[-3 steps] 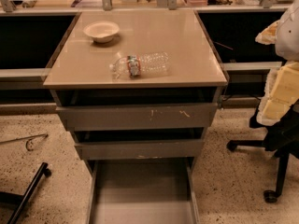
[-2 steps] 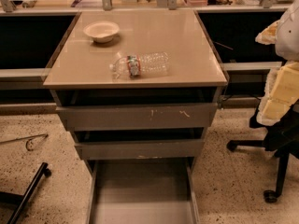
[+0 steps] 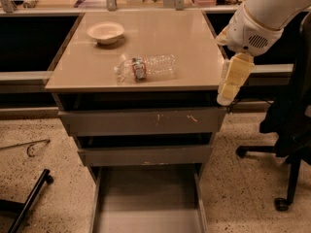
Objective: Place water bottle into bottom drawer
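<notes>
Water bottle [image 3: 146, 68] lies along the tabletop's [image 3: 194, 42] front edge, cap leftward, well apart from the gripper [image 3: 232, 84] beyond the front-right corner, which is fully open.

Clear ribbed water bottle [image 3: 146, 68], red-and-dark label; white bowl [image 3: 105, 32]; tan cabinet top [image 3: 165, 38]; grey bottom drawer [image 3: 146, 200]; cream gripper [image 3: 226, 95] at cabinet's right edge.

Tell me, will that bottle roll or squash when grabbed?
The bottle lies on its side, so a nudge would probably roll it. It looks clear and maybe empty, so likely light, and its ribbed wall may dent. The gripper hangs to its right, not touching.
</notes>
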